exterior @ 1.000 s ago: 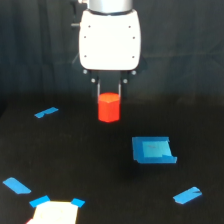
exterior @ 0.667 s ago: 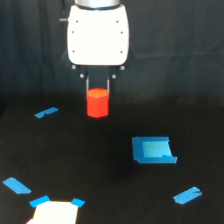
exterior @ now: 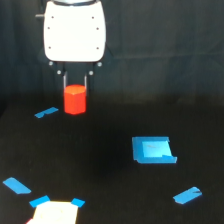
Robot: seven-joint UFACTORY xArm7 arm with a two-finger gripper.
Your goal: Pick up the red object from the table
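The red object (exterior: pixel 75 99), a small red-orange faceted block, hangs in the air above the black table (exterior: pixel 100 170) at the exterior view's upper left. My gripper (exterior: pixel 75 95) is shut on it, a thin dark finger on each side of the block. The white gripper body sits directly above. The block is clear of the table surface.
A blue square patch (exterior: pixel 152 150) lies at the exterior view's right of centre. Blue tape strips lie at the left (exterior: pixel 46 113), lower left (exterior: pixel 16 185) and lower right (exterior: pixel 187 195). A pale sheet (exterior: pixel 55 214) with blue-taped corners sits at the bottom edge.
The gripper, with the red block held in it, has moved toward the exterior view's left and slightly up. Tape pieces and the blue patch have stayed put.
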